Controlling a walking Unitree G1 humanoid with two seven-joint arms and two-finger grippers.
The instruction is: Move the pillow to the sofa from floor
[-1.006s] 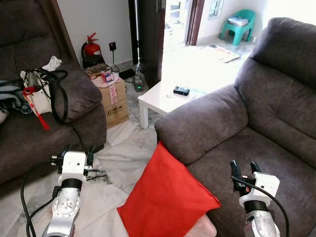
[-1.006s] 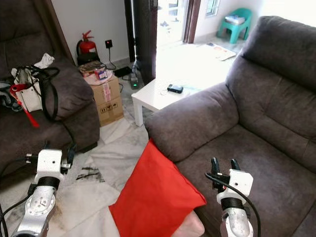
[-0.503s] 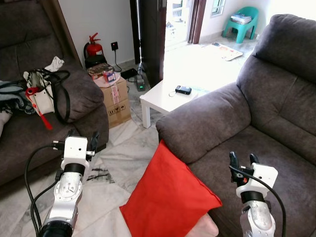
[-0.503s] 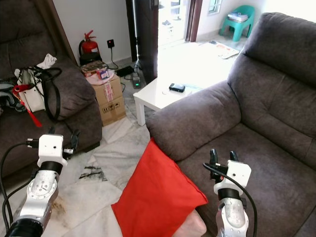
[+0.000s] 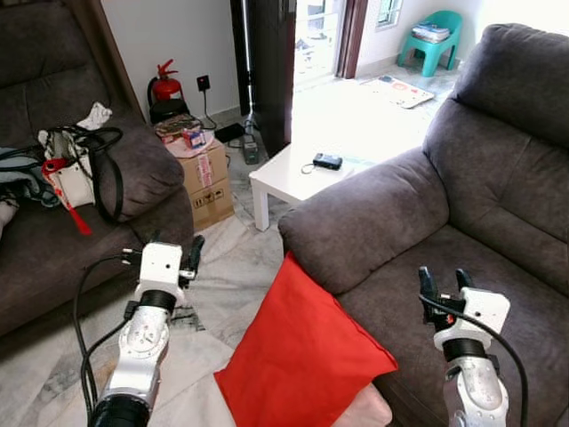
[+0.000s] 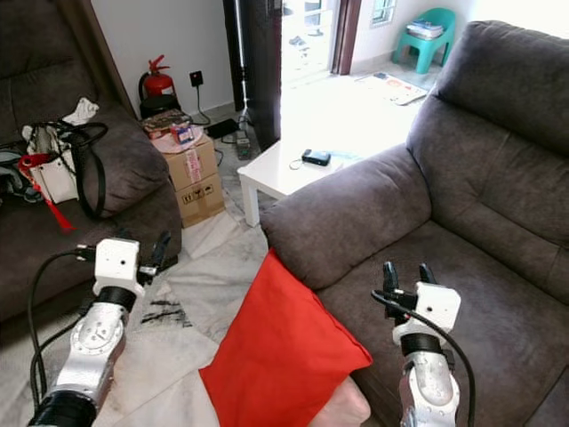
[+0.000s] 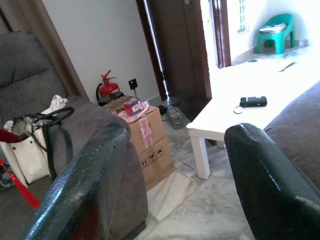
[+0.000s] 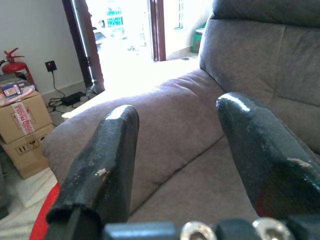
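Pillow not yet lifted

Sofa [image 5: 462,222] first: grey, seat bare. Red pillow [image 5: 298,351] leans on its front, on the floor. Left gripper [image 5: 169,253] and right gripper [image 5: 440,280] hover either side, fingers apart, holding nothing. Grasp and lift remain.

Pillow [image 5: 298,351] on floor [image 5: 227,294], leaning against front of sofa [image 5: 427,231] at right. Left hand [image 5: 172,253] over floor, left of pillow; right hand [image 5: 440,283] over sofa seat. Desk [image 5: 293,178] behind sofa arm, cardboard box [image 5: 203,173] left of it. Second sofa [image 5: 53,231] far left, bag [image 5: 73,165] on it.
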